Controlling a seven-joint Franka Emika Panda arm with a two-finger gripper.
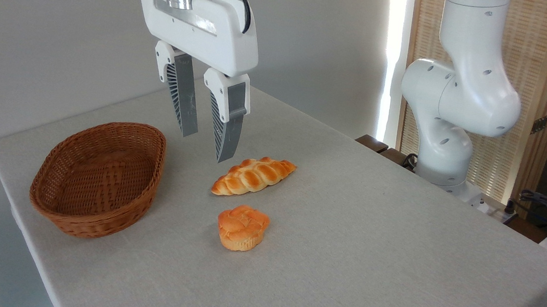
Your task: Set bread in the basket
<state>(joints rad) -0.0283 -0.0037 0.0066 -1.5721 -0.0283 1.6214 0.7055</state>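
- The bread [242, 227], a small knotted orange bun with a paler fluted base, is sitting nearest the camera, just below the centre of the frame, on the grey table [368, 263]; nothing is touching it.
- Just behind it, a longer braided loaf [254, 175] is lying on the cloth, close to the bun but apart from it.
- At centre left, the basket [98, 178] is standing empty, well to the left of both pieces.
- Above the loaf's left end, in the upper middle of the frame, the gripper [206, 144] is hanging clear of the table with its fingers parted and nothing between them.
- Farthest back, at the upper right, the arm's white base [453, 115] is standing at the table's far edge.
- By my reading, nothing is done yet: reaching the bun, grasping it, carrying it left and dropping it in the basket are all remaining.
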